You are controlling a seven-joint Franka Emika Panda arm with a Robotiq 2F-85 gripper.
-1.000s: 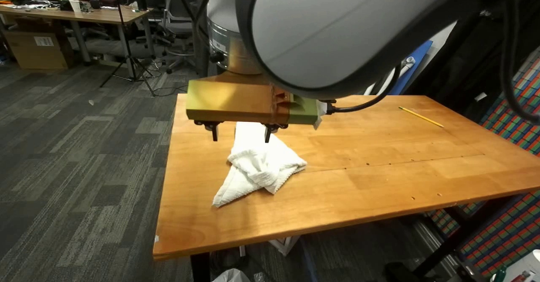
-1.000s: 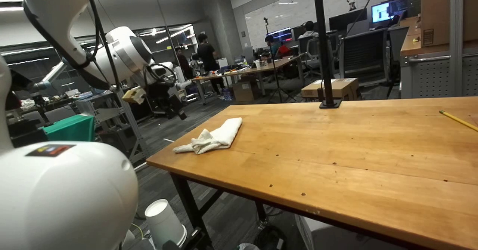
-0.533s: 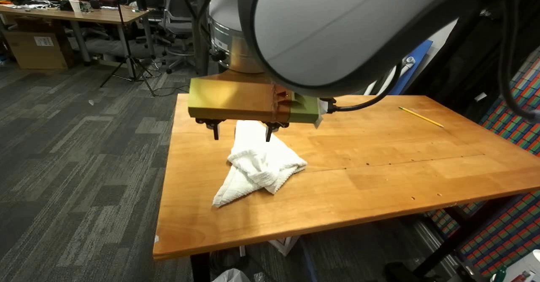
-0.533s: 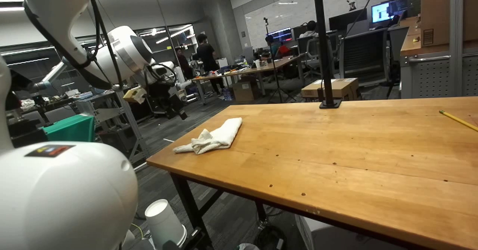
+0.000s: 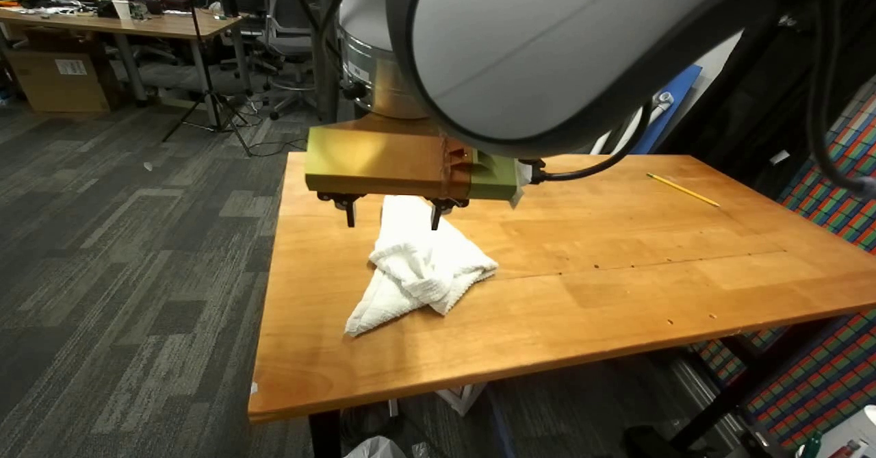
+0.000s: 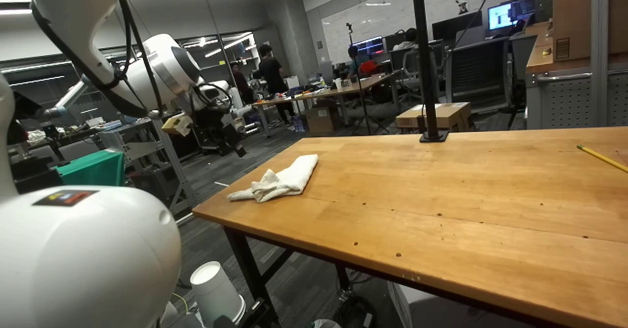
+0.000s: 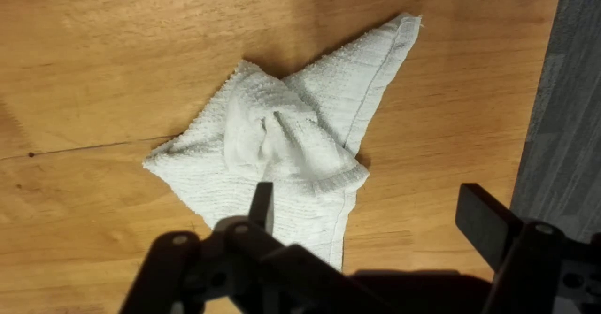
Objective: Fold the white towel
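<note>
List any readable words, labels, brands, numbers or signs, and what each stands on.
None can be read in any view.
Too small or blurred, all in exterior views:
White label on the cardboard box under the desk
Coloured sticker on the robot arm
Pale label above the gripper
Printed mark on the tall cardboard box
Whatever the lit monitor shows
White towel: no text seen.

We see a towel [image 7: 296, 159] of bumpy, dull cloth. We see a smooth wood table [image 5: 616, 239] with a bit of shine. The robot arm [image 6: 93, 254] looks like smooth, glossy plastic, and the gripper fingers [image 7: 486, 225] look dull. The carpet [image 5: 157, 259] looks rough.
</note>
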